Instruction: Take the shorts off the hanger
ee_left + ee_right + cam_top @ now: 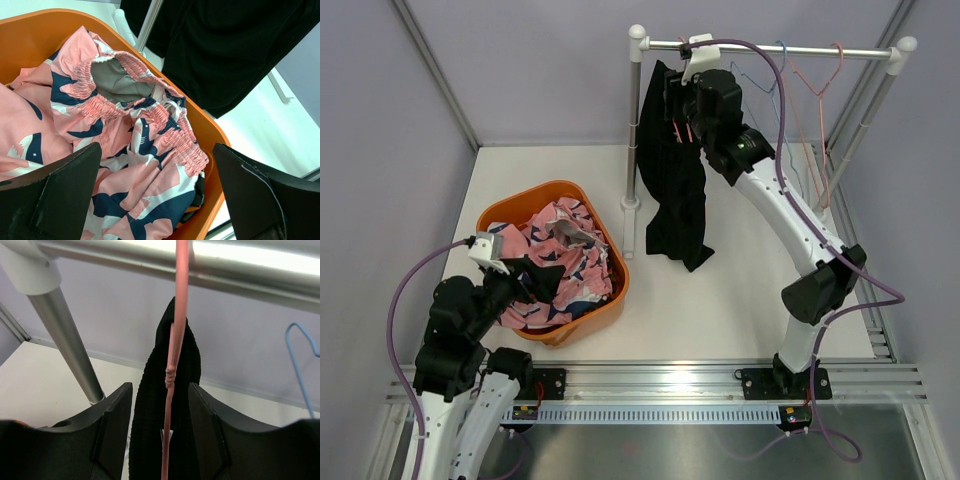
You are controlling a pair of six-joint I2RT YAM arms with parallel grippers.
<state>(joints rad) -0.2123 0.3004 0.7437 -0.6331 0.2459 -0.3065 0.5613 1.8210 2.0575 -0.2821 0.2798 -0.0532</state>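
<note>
Black shorts (672, 200) between right pincer's (160, 386) jaws

1. You are looking into a booth whose pale lilac-grey walls (520, 60) are closing in the back and both sides.
2. Slim metal struts (435, 70) are running down the corners where those walls are meeting.
3. A white table (740, 300) is forming the floor of the space, and a ridged aluminium rail (670, 385) is running along its near edge.
4. A clothes rack is standing at the back, its silver bar (790, 48) resting on white-capped posts (633, 120).
5. Bright overhead light is glinting along that bar.
</note>
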